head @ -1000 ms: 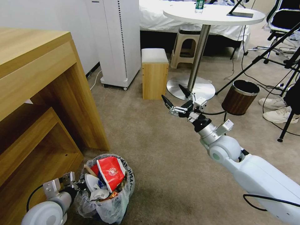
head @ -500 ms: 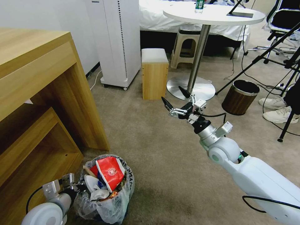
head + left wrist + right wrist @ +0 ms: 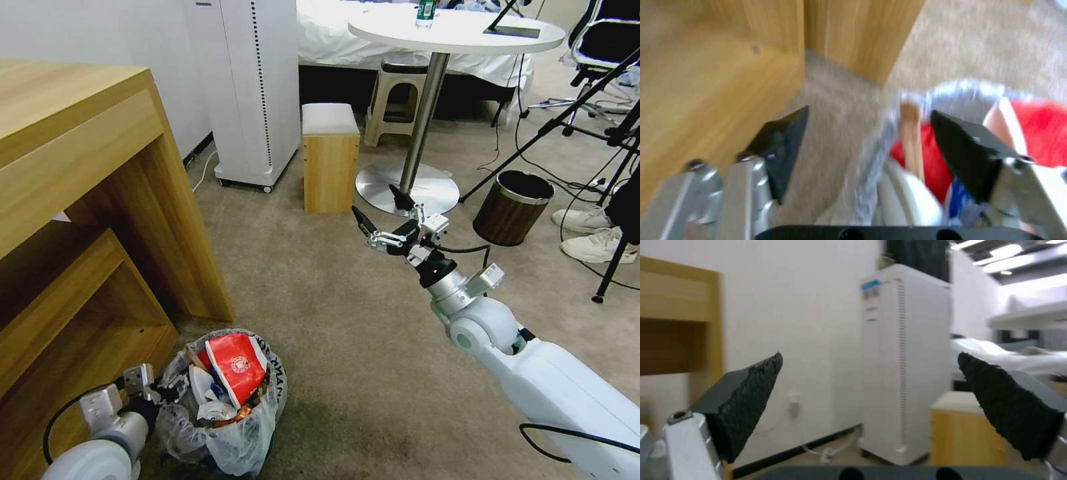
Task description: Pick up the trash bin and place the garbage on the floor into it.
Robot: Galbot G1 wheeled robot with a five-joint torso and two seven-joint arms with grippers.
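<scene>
While our left gripper (image 3: 867, 140) sits wide apart over the trash bin's (image 3: 227, 427) rim, our right gripper (image 3: 381, 212) hangs wide and empty. If we pinch only the thin bag, the full bin could tip and spill its red carton (image 3: 235, 368) onto the floor (image 3: 347, 320).

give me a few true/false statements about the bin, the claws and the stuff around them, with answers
1. The trash bin stands on the floor beside the wooden desk. True.
2. The right claw grips a red carton. False: it is open and empty, held in the air above the carpet.
3. The left claw is open, one finger outside the bin's rim and one over the garbage inside. True.
4. The trash bin is empty. False: a red carton, white pieces and a wooden stick fill it.
5. The dark brown bin lies tipped on its side. False: it stands upright near the round table.
</scene>
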